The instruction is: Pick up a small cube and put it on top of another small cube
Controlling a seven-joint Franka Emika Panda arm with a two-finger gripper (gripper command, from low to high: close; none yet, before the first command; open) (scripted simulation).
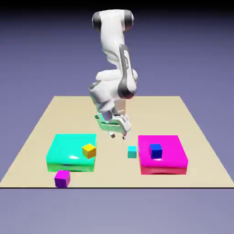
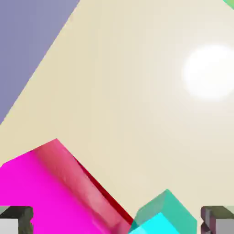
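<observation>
Hand view, small cube (image 2: 160, 219) between open claw (image 2: 117, 221) tips, apart

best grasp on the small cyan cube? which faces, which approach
Come straight down on the small cyan cube and pinch two opposite side faces. It sits flat on the table, top clear. The magenta slab sits close beside it, so probably choose the faces not toward it.

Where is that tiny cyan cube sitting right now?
In the exterior view the cyan cube sits on the table just left of the magenta slab, right of the green slab, below the open end effector.
</observation>
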